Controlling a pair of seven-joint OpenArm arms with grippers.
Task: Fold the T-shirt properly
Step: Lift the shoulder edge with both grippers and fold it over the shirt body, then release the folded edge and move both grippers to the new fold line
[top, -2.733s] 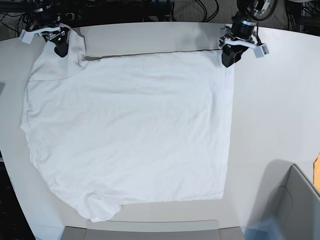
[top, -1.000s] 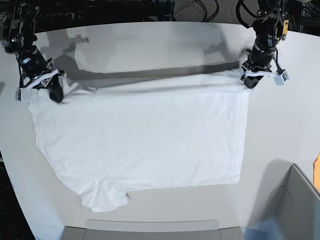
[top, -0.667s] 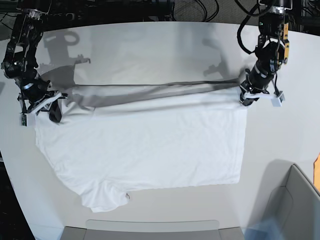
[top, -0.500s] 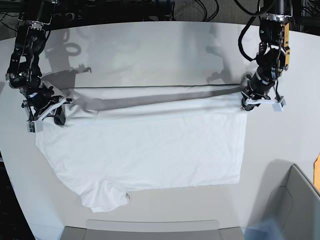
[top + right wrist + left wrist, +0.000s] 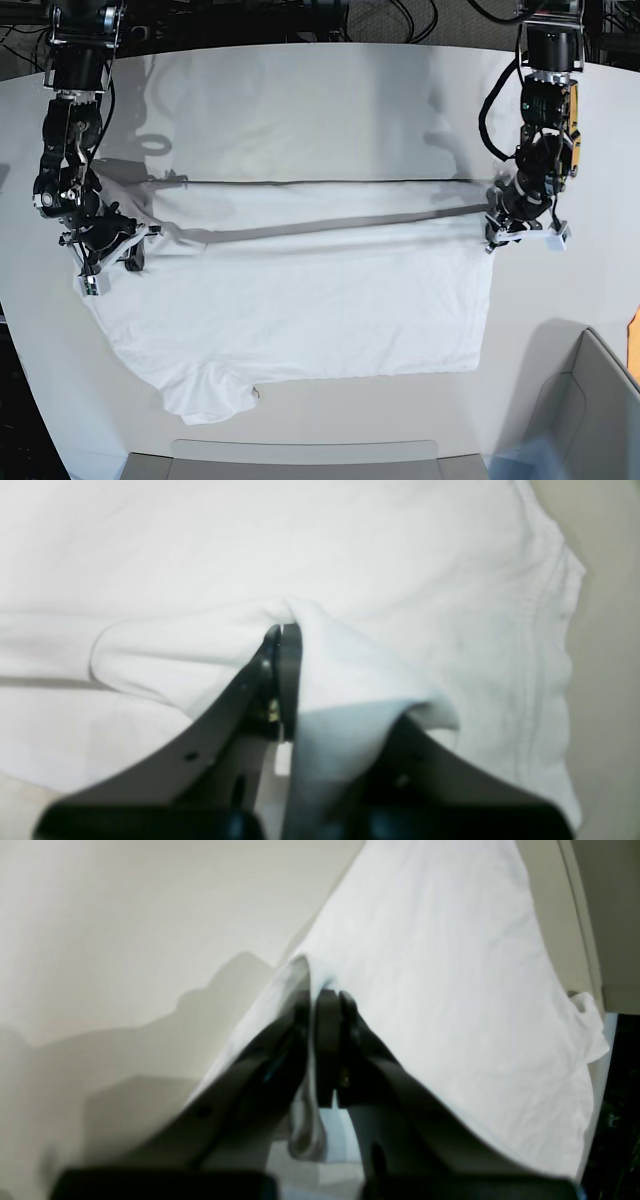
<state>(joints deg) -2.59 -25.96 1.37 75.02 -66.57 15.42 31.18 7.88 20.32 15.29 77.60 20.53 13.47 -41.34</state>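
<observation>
1. The T-shirt [image 5: 300, 300] is spread on the white tabletop [image 5: 300, 110], and its far edge is held up off the surface as a taut line between the two grippers.
2. The left gripper [image 5: 497, 237] is closed tight on the shirt's corner, seen on the base view's right; in the left wrist view the cloth is pinched between the dark fingers [image 5: 325, 1040].
3. The right gripper [image 5: 118, 250] is likewise clamped on the opposite corner, with fabric draped over one finger [image 5: 287, 680] in the right wrist view.
4. Compared with half a second ago, both grippers have been brought nearer the shirt's near side edge, and the lifted edge has been carried further over the shirt's body.
5. More bare tabletop is now exposed beyond that edge.
6. The sleeve [image 5: 205, 400] at the near corner has stayed flat and unmoved.
</observation>
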